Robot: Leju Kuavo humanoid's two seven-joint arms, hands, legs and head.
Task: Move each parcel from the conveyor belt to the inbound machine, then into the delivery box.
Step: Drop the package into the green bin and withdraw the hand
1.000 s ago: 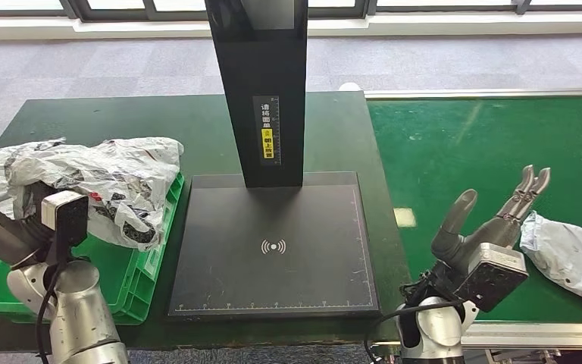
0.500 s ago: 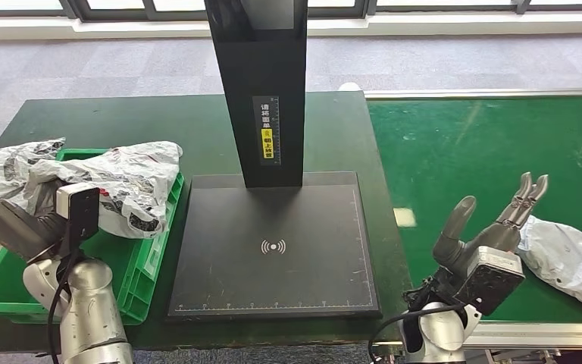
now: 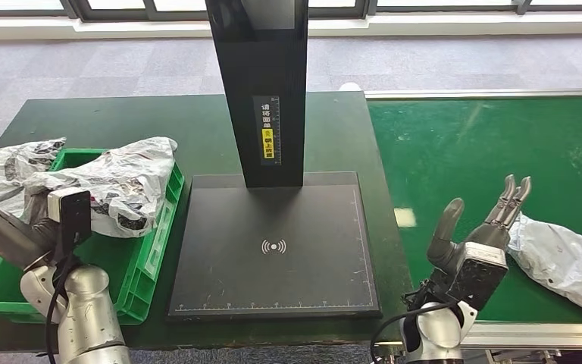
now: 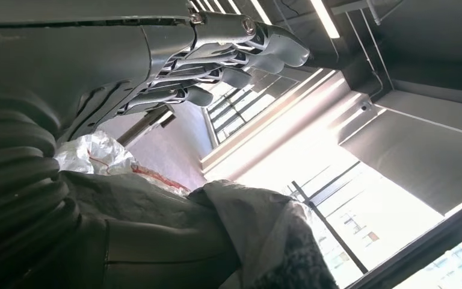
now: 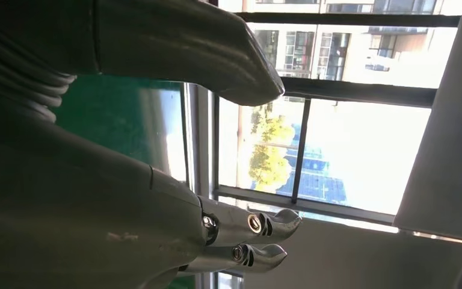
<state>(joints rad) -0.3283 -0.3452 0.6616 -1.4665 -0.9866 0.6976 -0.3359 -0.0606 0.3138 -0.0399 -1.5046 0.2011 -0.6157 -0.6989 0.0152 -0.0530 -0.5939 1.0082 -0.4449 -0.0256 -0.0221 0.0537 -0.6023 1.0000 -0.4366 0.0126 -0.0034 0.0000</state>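
Green conveyor belt [image 3: 492,144], green crate [image 3: 140,265], white black-printed parcels [image 3: 114,186], pale grey parcel [image 3: 568,262], black scanner platform [image 3: 273,243].

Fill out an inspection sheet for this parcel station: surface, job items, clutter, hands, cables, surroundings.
Surface: dark green table carries the black inbound machine; its scan plate is bare. Green conveyor belt adjoins it.
Job items: grey parcel lies on the belt at its near edge; crumpled white parcels are heaped over the green delivery box.
Clutter: small pale patch on the belt.
Hands: left hand is at the parcels in the box, grip unclear; right hand is open, fingers beside the grey parcel.
Cables: black cable loops at the right wrist.
Surroundings: grey carpet, windows beyond.
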